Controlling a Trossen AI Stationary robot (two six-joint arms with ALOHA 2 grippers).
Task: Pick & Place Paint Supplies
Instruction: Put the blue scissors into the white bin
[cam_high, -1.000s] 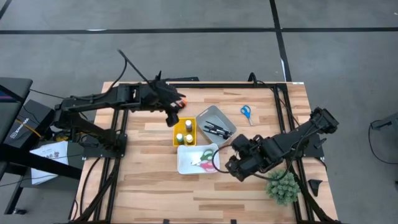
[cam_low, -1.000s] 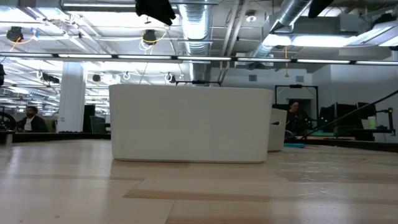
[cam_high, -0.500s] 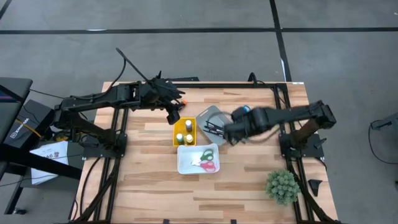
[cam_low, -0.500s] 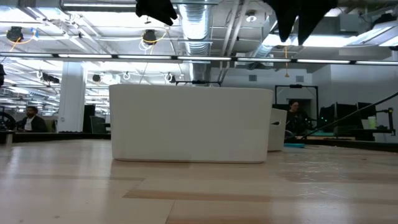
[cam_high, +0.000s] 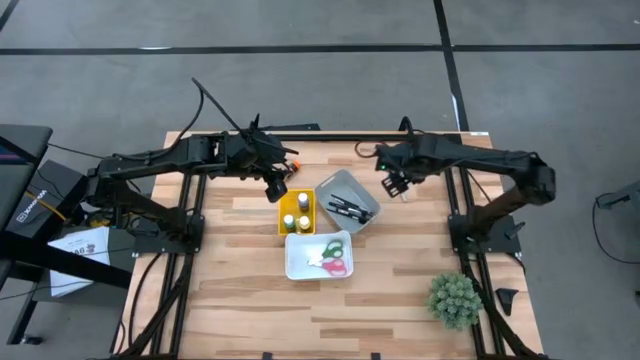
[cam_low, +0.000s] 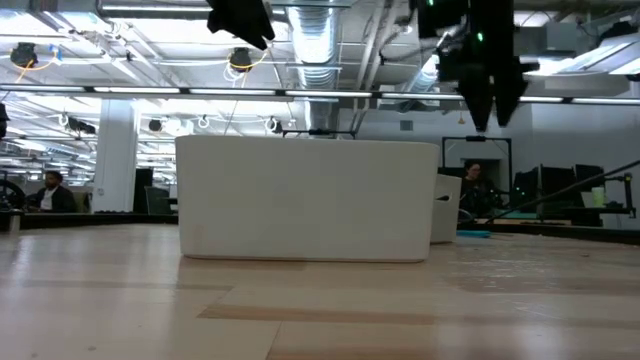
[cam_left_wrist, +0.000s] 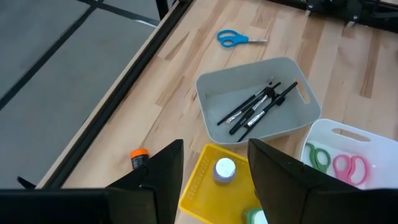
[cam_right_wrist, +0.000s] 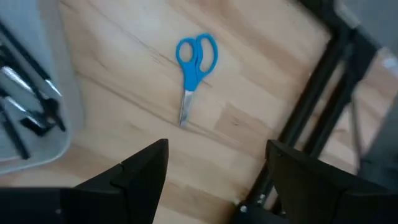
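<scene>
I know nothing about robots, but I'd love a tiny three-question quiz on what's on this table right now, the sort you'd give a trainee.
1. True or false: the blue scissors lie inside the white bin.
2. Which container holds the paintbrushes? A) yellow bin B) gray bin C) white bin
3. Fill in: the right claw hangs open above the ____ scissors.

Key
1. False: they lie on the bare wooden table, apart from every bin; the white bin holds the green scissors and the pink scissors.
2. B
3. blue
</scene>
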